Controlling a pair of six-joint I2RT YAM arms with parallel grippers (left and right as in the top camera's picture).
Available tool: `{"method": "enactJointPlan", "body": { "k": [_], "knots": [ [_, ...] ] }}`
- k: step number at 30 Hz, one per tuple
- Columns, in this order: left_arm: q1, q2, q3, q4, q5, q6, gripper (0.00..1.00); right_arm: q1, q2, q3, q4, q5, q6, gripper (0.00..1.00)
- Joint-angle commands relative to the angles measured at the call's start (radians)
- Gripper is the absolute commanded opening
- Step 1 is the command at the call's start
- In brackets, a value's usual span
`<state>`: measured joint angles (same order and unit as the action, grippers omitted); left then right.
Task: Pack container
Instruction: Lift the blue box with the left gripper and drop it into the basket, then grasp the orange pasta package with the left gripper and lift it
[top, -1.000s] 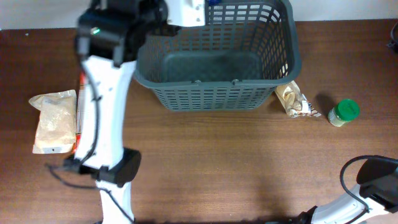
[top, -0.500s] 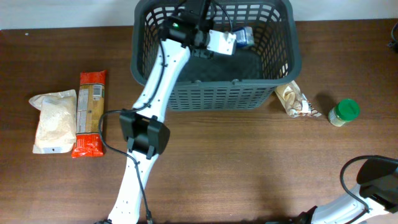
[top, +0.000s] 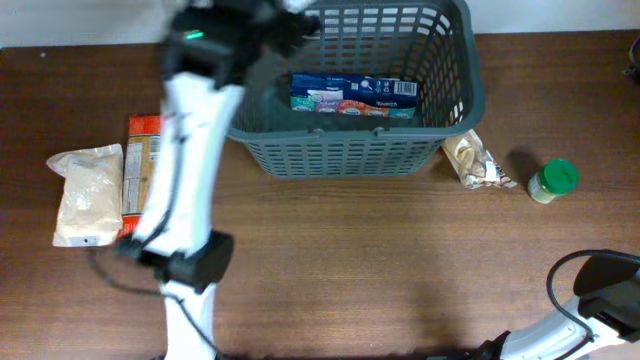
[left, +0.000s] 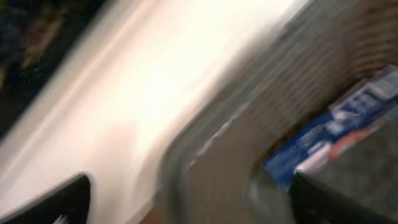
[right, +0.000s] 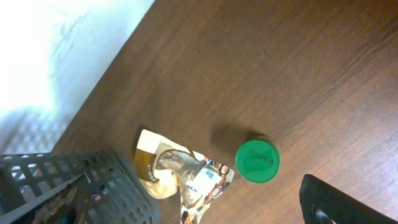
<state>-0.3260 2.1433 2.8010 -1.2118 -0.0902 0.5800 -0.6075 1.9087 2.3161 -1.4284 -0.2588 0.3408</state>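
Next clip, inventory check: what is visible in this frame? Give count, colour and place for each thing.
basket: one, dark grey, top centre of the table
box: one, blue, lying flat inside the basket
pale bag: one, off-white, far left of the table
packet: one, orange-red, right beside the pale bag, partly hidden by the left arm
snack pouch: one, tan, beside the basket's front right corner
jar: one, green lid, right of the snack pouch
table: one, brown wood
left arm: one, white, blurred, reaching up to the basket's left rim
right arm: one, black and white, bottom right corner
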Motion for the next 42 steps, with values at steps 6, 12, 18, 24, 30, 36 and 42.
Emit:
{"method": "enactJointPlan", "body": {
  "k": [6,12,18,24,30,36,42],
  "knots": [
    [0.409,-0.084,-0.031,-0.476,-0.132,-0.632,0.82,-0.002,-0.004,0.010,0.003,0.009,0.008,0.99],
    [0.605,-0.033,-0.466,-0.414,-0.028,-0.613,0.93,-0.002,-0.004,0.010,0.003,0.009,0.008,0.99],
    [0.628,0.038,-0.868,-0.150,0.053,-0.356,0.92,-0.002,-0.004,0.010,0.003,0.009,0.008,0.99],
    [0.637,0.052,-1.017,0.088,0.041,-0.340,0.95,-0.002,-0.004,0.010,0.003,0.009,0.008,0.99],
    [0.641,0.061,-1.083,0.159,0.074,-0.272,0.95,-0.002,-0.004,0.010,0.003,0.009,0.008,0.99],
    [0.641,0.113,-1.125,0.185,0.076,-0.272,0.93,-0.002,-0.004,0.010,0.003,0.009,0.008,0.99],
    [0.640,0.131,-1.125,0.176,0.129,-0.272,0.33,-0.002,-0.004,0.010,0.003,0.009,0.008,0.99]
  ]
}}
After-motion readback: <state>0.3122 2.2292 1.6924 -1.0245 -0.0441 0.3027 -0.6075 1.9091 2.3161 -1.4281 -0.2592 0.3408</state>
